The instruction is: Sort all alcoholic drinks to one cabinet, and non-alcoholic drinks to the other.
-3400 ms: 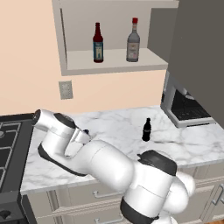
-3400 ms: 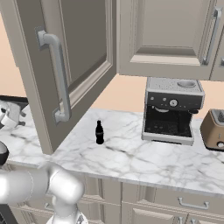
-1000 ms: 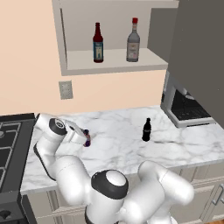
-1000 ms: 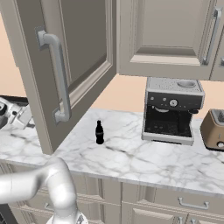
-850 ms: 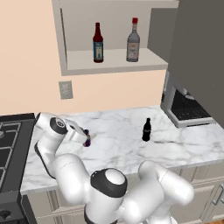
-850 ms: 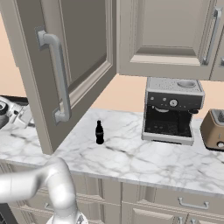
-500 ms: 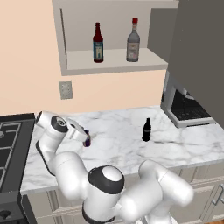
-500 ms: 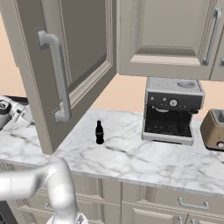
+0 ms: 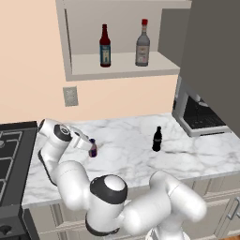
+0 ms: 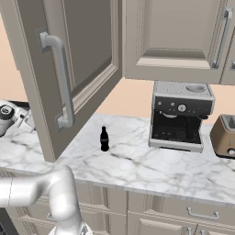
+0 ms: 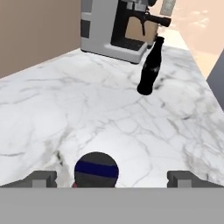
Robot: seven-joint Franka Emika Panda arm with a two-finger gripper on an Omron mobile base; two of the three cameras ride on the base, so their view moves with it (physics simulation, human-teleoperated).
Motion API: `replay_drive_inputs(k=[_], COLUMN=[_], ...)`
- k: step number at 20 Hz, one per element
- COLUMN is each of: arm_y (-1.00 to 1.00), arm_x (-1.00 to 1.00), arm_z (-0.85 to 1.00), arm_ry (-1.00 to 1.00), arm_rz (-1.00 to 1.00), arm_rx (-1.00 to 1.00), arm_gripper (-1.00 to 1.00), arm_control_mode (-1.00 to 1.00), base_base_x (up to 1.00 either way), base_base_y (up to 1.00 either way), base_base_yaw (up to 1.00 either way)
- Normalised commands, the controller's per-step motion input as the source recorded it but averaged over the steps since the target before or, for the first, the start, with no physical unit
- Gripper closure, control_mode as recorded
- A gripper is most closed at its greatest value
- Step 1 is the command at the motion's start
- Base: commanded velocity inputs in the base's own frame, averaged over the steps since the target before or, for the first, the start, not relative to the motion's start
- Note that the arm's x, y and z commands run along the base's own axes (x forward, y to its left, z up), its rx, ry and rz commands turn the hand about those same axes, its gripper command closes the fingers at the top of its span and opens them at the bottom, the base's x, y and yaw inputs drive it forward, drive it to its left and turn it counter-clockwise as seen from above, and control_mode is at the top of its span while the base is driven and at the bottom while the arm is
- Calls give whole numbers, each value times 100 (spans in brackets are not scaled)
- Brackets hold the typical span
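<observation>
A short purple-pink container (image 9: 93, 149) with a blue top (image 11: 96, 169) stands on the left part of the marble counter (image 9: 126, 140). My gripper (image 9: 89, 143) is open and low, with one fingertip (image 11: 43, 178) on each side of the container and not squeezing it. Further right on the counter stands the small black cola bottle (image 9: 157, 139) (image 10: 104, 139) (image 11: 149, 68). The dark bottle with a blue label (image 9: 105, 46) and the clear red-capped bottle (image 9: 142, 43) stand on the shelf of the open wall cabinet (image 9: 84, 69).
A coffee machine (image 10: 180, 115) (image 9: 196, 117) stands on the counter's right part, with a toaster (image 10: 225, 136) beyond it. The stove (image 9: 13, 154) lies to the left. An open cabinet door with a long bar handle (image 10: 62, 78) hangs over the counter, next to a shut cabinet (image 10: 183, 36).
Since the earliest frames the arm has folded down and brought the open gripper around the purple-pink container. Over the last second it has barely moved.
</observation>
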Motion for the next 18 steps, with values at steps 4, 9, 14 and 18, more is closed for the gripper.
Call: replay_drive_inputs(k=[4,9,14,18], arm_y=[19,20,2,-18], arm_x=[15,12,6,0], arm_z=[-6,-2,-9,-9], arm_ry=[0,0,2,10], arm_rz=[0,0,-1,-7], arm_rx=[-1,-1,-3,-4], arm_gripper=[-100,-100,-100,-100], arm_control_mode=[-100,-100,-100,-100], base_base_x=[0,0,0,0], base_base_y=[0,0,0,0], base_base_yaw=[0,0,0,0])
